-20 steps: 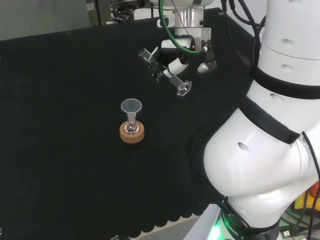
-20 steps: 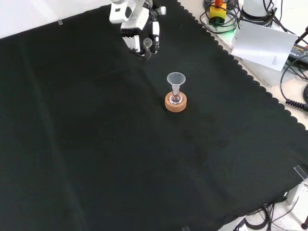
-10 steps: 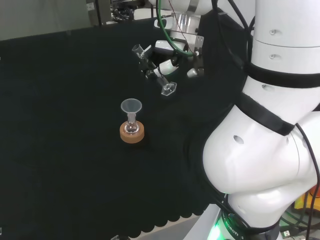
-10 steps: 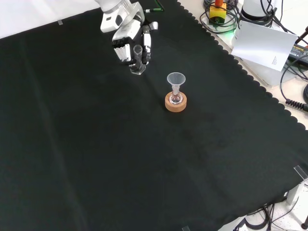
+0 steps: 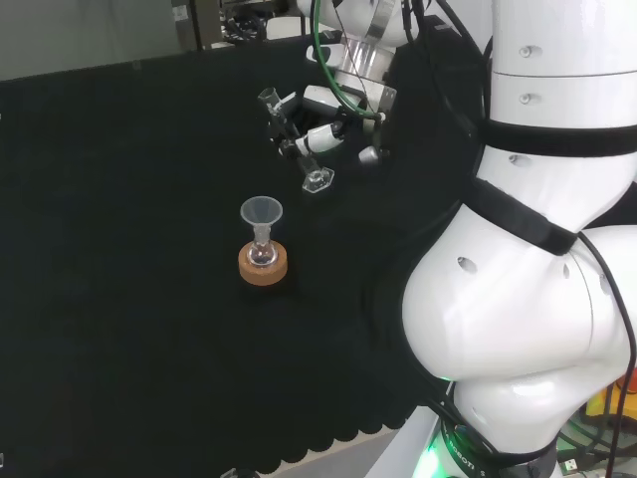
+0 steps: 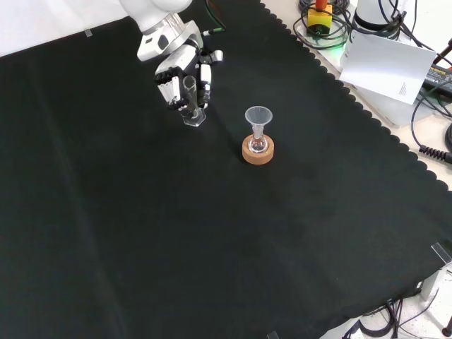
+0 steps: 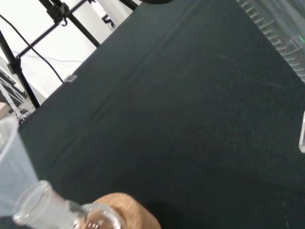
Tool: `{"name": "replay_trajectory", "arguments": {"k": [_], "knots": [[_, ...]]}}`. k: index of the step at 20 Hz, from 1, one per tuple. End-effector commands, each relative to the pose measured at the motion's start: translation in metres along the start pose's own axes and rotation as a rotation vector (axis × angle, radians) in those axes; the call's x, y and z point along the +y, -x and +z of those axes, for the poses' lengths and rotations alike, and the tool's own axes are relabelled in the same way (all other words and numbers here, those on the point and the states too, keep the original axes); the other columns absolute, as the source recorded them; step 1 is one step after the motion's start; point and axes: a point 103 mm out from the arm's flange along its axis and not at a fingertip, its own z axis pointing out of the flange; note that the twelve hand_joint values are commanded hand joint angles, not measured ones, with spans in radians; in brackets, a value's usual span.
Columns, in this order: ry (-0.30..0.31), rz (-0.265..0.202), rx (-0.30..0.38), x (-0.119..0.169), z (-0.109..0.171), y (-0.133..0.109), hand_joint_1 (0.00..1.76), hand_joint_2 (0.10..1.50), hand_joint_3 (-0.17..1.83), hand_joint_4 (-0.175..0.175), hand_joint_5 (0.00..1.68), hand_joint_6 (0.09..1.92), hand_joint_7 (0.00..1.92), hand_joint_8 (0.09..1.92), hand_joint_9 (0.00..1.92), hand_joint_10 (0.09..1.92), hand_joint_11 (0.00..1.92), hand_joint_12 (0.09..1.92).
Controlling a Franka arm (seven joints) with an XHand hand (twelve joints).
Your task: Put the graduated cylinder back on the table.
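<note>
above the cloth (image 6: 141,233), the hand's (image 6: 175,70) fingers (image 6: 205,73) curl round the graduated cylinder (image 6: 191,100) (tilted).

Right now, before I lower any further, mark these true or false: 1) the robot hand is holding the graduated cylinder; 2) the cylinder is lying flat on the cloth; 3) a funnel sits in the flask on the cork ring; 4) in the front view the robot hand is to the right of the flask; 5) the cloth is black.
1) True: the robot hand has its fingers curled round the graduated cylinder.
2) False: it is still held in the fingers, tilted in the head view, with its base lowest; whether the base touches the cloth I cannot tell.
3) True: the funnel stands in the flask on the cork ring.
4) False: the robot hand is up and to the left of the flask.
5) True: the cloth is black.
</note>
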Motion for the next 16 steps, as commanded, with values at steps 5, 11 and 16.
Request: {"name": "replay_trajectory", "arguments": {"k": [5,11,16], "knots": [[0.127,-0.025,0.091,0.022,0.016,0.027,1.1,1.19,-0.13,-0.036,0.98,1.04,1.32,0.17,1.45,0.09,1.35,0.68],[0.182,-0.028,0.117,0.031,0.023,0.041,1.1,1.19,-0.13,-0.037,0.98,1.04,1.31,0.17,1.44,0.09,1.34,0.69],[0.238,-0.029,0.124,0.037,0.025,0.05,1.1,1.19,-0.14,-0.04,0.98,1.04,1.28,0.16,1.42,0.09,1.32,0.69]]}}
